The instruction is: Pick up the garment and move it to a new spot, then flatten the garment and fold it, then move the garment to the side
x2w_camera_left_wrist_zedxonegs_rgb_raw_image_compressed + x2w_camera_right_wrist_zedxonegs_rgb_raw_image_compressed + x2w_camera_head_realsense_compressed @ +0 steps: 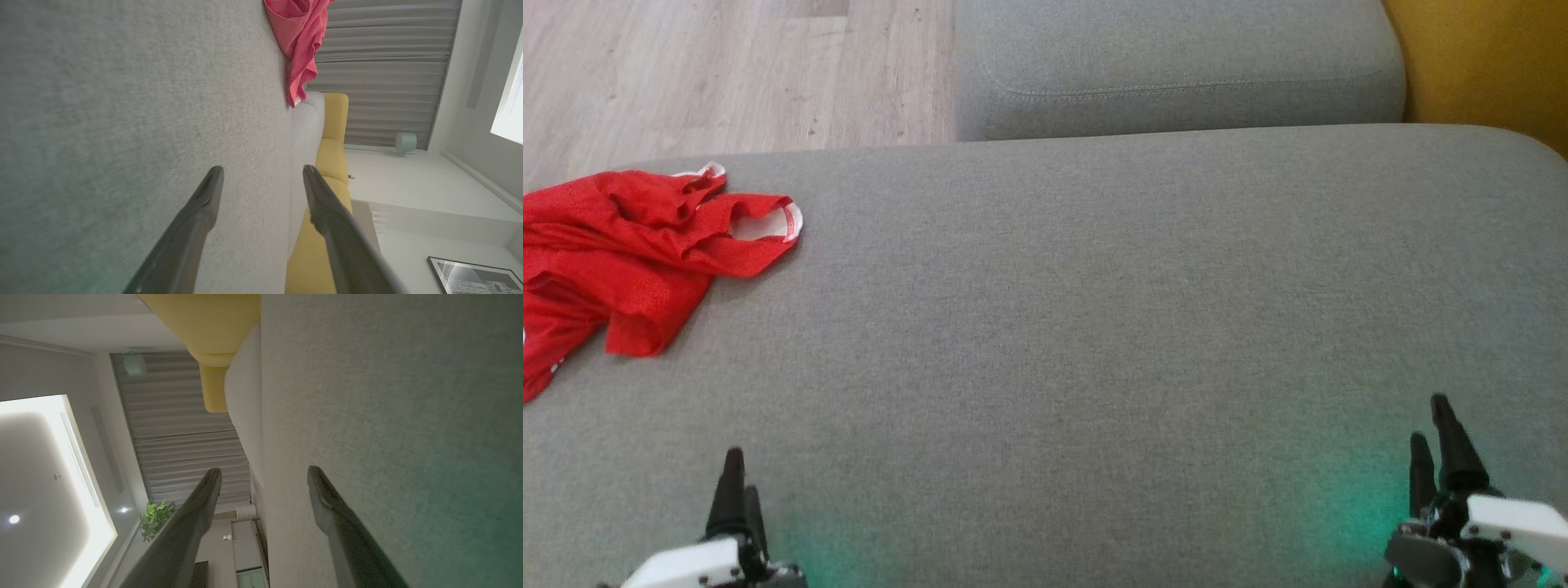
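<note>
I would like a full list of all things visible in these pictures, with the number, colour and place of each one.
garment: one, red with white trim, crumpled at the left edge of the large cushion
large cushion: one, grey, in front of the robot
smaller cushion: one, grey, beyond the large cushion
yellow seat: one, yellow, far right corner
floor: one, pale wood, far left
curtain: one, grey and pleated, background of the left wrist view
framed picture: one, dark, bottom corner of the left wrist view
plant: one, green, background of the right wrist view
left gripper: one, dark fingers, lower left, open, empty
right gripper: one, dark fingers, lower right, open, empty
</note>
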You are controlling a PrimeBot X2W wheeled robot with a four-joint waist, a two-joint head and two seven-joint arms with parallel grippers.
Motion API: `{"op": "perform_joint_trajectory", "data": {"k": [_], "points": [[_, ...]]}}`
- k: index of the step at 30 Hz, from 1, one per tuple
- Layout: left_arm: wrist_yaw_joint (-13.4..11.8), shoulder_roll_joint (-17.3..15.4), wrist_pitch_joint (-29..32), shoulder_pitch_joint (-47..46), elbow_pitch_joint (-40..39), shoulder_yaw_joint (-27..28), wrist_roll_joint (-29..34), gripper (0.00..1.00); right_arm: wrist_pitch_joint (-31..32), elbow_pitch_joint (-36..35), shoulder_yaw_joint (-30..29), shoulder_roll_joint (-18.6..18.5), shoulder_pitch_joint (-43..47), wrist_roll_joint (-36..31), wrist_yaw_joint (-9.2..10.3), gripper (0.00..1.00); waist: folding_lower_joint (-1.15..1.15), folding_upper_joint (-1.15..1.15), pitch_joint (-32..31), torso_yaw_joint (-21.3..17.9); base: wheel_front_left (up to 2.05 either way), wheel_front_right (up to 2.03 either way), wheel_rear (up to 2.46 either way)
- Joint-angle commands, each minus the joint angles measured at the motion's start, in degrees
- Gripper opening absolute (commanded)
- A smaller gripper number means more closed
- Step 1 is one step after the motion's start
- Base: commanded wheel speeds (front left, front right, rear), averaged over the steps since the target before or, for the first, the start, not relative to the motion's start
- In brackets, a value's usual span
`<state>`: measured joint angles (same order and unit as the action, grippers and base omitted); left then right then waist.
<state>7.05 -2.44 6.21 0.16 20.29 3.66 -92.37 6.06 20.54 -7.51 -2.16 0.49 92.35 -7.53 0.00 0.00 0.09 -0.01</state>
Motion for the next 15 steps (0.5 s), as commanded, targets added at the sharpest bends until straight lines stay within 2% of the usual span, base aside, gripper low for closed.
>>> {"op": "perform_joint_trajectory", "data": {"k": [1, 8, 15], "points": [[0.0, -0.1, -0.5, -1.7, -1.8, -0.3, 0.2, 1.0, -0.4, -1.8, 0.4, -0.1, -1.8, -0.2, 0.0, 1.0, 0.0, 0.0, -0.1, 0.0, 0.0, 0.0, 0.0], [-0.1, -0.1, -1.7, -1.0, -2.9, -1.2, 0.7, 1.0, -1.6, -2.2, 1.0, -0.2, -1.4, -1.6, 0.0, 1.0, 0.0, 0.0, -0.4, 0.0, 0.0, 0.0, 0.0], [-0.4, -0.2, -3.0, -0.5, -4.7, -1.4, 3.3, 1.0, -3.0, -3.3, 1.0, -0.2, -1.1, -5.7, 0.01, 1.0, 0.0, 0.0, -0.8, 0.0, 0.0, 0.0, 0.0]]}}
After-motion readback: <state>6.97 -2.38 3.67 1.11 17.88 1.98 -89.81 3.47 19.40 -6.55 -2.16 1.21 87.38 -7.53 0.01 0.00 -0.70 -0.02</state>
